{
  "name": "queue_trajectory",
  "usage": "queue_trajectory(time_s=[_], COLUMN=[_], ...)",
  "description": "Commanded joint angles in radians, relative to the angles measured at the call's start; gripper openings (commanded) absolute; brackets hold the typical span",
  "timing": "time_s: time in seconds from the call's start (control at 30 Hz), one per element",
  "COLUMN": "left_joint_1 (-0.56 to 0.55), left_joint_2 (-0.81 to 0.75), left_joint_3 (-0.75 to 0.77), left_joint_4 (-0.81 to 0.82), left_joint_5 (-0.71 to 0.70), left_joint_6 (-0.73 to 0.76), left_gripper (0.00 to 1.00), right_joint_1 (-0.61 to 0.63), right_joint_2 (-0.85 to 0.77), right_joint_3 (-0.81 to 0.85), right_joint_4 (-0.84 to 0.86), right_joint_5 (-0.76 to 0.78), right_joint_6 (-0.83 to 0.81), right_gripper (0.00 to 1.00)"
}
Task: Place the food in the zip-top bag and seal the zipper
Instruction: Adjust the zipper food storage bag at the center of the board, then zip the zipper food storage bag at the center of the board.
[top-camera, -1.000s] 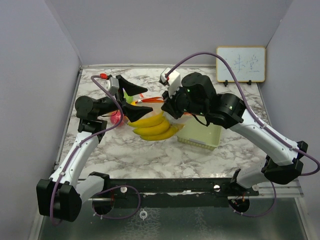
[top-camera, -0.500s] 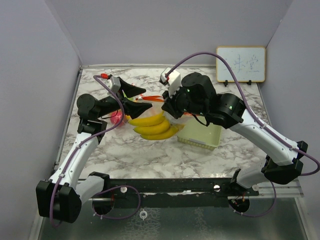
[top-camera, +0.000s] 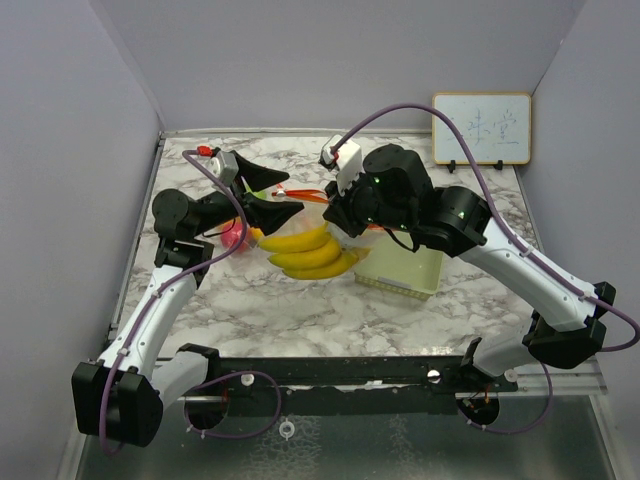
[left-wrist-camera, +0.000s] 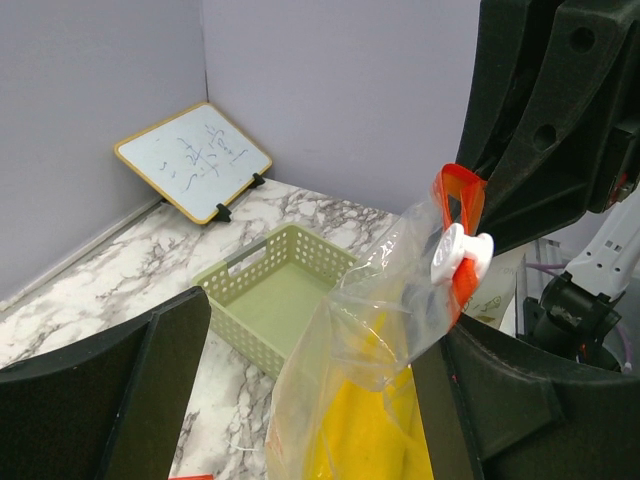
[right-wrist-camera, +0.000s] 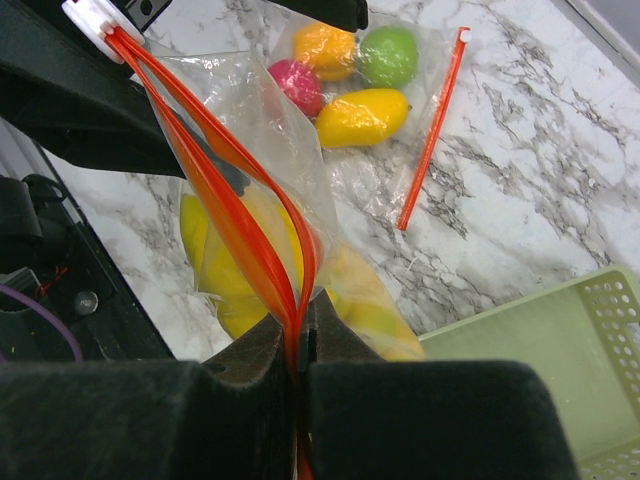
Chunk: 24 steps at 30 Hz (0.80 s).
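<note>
Your right claw (right-wrist-camera: 297, 350) is clenched: its two black fingers meet on the orange zipper (right-wrist-camera: 242, 250) of the zip-top bag (right-wrist-camera: 250, 110) and hold that end of the bag's mouth up off the counter (top-camera: 330, 310). In the right wrist view you can follow the zipper from the pinch toward 11 o'clock, where it ends at the white slider (right-wrist-camera: 97, 15). Between pinch and slider the two orange tracks run apart for part of the way.

Your left claw (left-wrist-camera: 320, 335) is released. Its fingers (left-wrist-camera: 110, 390) stand wide apart with the slider end of the bag rising between them, nearer the finger at 3 o'clock. You cannot tell whether the film touches that finger.

Food: the bananas (top-camera: 305, 252) show yellow through the film inside the bag, at mid-counter between the two claws. The orange (right-wrist-camera: 325, 45), green apple (right-wrist-camera: 388, 55), red-pink fruit (right-wrist-camera: 295, 82) and yellow piece (right-wrist-camera: 362, 115) lie clustered at 12 o'clock in the right wrist view, behind clear film. You cannot tell whether they are in this bag. A straight orange strip (right-wrist-camera: 430, 130) lies just at 3 o'clock of that cluster.

Surroundings: the pale green tray (top-camera: 395, 286) sits at 4 o'clock of the bananas in the top view. The whiteboard (top-camera: 481, 128) leans at the counter's 1 o'clock corner.
</note>
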Motion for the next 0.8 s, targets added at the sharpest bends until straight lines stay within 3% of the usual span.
queue_trajectory(time_s=[0.0,0.17,0.27,0.4,0.47,0.7,0.73,0.77], left_joint_1=[-0.001,0.001,0.000,0.001,0.002,0.002,0.001,0.001], left_joint_2=[-0.026,-0.023,-0.014,-0.006,-0.003,0.037,0.042,0.045], left_joint_3=[0.027,0.054,0.062,0.068,0.073,0.112,0.115,0.114], left_joint_4=[0.068,0.058,0.066,0.071,0.060,0.017,0.015,0.023], left_joint_5=[-0.025,-0.001,0.016,0.036,0.036,0.048,0.045,0.049], left_joint_6=[-0.011,-0.003,-0.005,-0.006,-0.002,-0.021,-0.033,-0.044], left_gripper=[0.82,0.76,0.61,0.32,0.01,0.00,0.00,0.00], right_joint_1=[-0.008,-0.014,-0.015,-0.017,-0.017,-0.018,-0.018,-0.019], right_joint_2=[0.004,0.004,0.004,-0.001,-0.003,-0.005,-0.007,-0.010], right_joint_3=[0.010,0.010,0.005,-0.008,-0.011,-0.010,-0.012,-0.015], right_joint_4=[0.035,0.034,0.034,0.038,0.038,0.034,0.034,0.034], right_joint_5=[0.012,0.015,0.015,0.014,0.017,0.013,0.013,0.014], right_joint_6=[0.012,0.012,0.014,0.017,0.017,0.009,0.004,-0.001], right_gripper=[0.02,0.02,0.02,0.02,0.02,0.02,0.04,0.12])
